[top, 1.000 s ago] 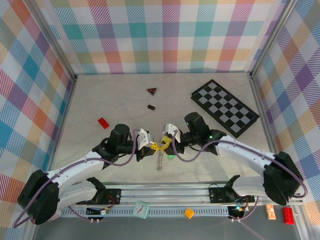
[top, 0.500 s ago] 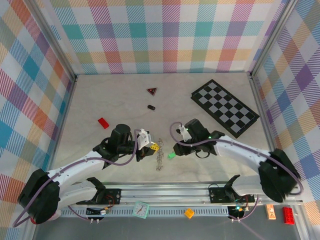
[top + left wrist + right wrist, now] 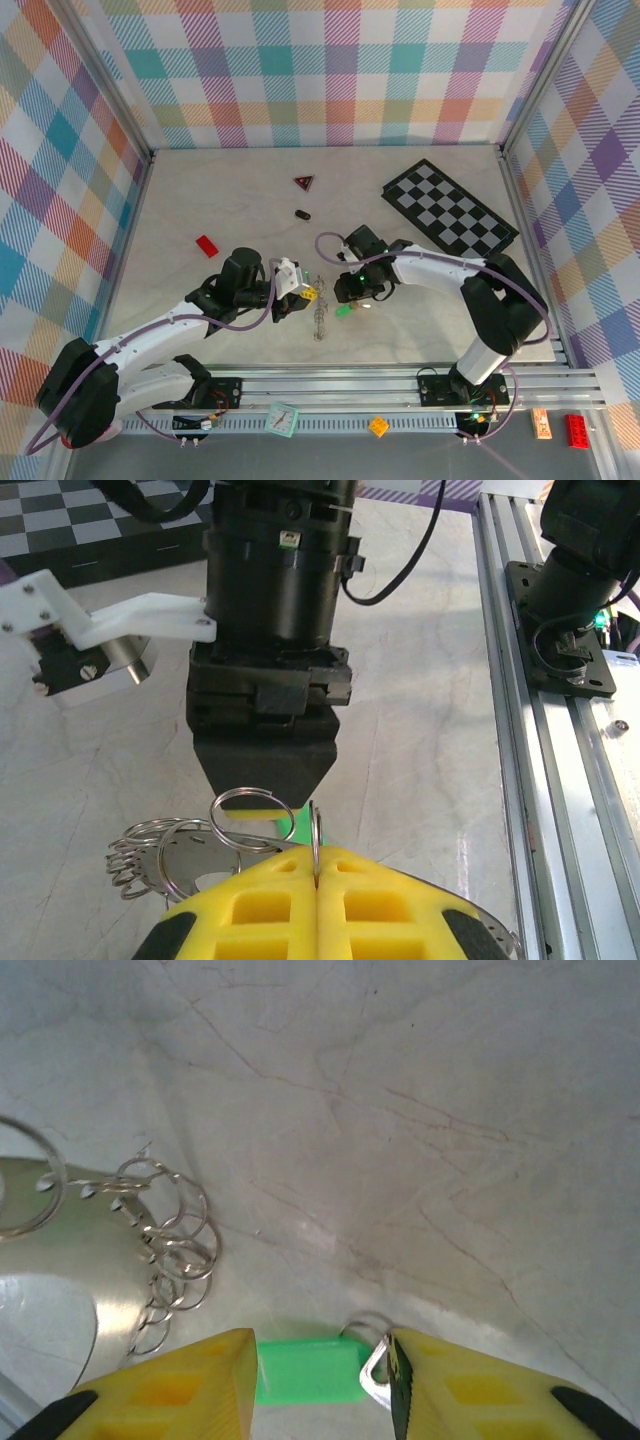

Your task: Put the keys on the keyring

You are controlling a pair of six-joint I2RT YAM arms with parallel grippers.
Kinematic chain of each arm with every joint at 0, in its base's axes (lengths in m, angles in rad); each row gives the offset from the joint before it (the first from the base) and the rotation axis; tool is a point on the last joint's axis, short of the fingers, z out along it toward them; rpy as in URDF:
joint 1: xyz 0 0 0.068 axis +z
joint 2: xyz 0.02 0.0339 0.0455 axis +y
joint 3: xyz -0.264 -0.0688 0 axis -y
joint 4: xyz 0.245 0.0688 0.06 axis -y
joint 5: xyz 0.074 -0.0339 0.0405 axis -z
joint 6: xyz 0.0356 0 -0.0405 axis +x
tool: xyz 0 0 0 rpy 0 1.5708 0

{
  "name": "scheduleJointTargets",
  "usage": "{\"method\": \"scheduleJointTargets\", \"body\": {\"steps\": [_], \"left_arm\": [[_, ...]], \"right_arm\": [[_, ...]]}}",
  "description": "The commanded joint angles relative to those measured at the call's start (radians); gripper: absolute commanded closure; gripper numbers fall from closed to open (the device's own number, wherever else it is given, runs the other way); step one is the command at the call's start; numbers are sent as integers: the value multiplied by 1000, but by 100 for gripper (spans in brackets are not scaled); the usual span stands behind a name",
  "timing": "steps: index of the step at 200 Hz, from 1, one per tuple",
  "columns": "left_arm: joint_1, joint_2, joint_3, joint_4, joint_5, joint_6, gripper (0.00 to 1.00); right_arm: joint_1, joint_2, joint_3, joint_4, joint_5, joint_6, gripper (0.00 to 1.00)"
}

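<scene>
The keyring is lying toward the middle of the worktop's near edge, with its cluster of small silvery rings trailing on the pale surface. The left pincer is pinching one end of the keyring, its yellow fingers pressed together. The right pincer is hanging spread, straddling a green tag just beside the rings.

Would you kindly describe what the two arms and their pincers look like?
The left arm and right arm have white shells, black joints and a looping purple cable. The left pincer and right pincer are yellow, with square recesses.
</scene>
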Motion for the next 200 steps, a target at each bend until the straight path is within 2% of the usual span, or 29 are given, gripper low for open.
{"method": "scheduleJointTargets", "body": {"steps": [1, 37, 104, 125, 139, 179, 200], "left_arm": [[-13, -18, 31, -14, -2, 18, 100], [-13, -20, 31, -17, -17, 22, 100], [-13, -19, 34, -18, -41, 22, 100], [-13, -19, 34, -18, -44, 22, 100], [-13, -19, 33, -18, -45, 22, 100], [-13, -26, 33, -21, -50, 22, 100], [-13, -26, 32, -21, -50, 22, 100]], "right_arm": [[6, 38, 21, -17, 8, -8, 62], [7, 30, -18, -57, 29, 2, 69], [8, -78, -108, -196, 103, 34, 92], [6, -105, -117, -236, 148, 61, 96], [7, -113, -111, -246, 151, 69, 94], [25, -115, -91, -225, 109, 98, 70], [37, -95, -78, -213, 113, 102, 66]]}}
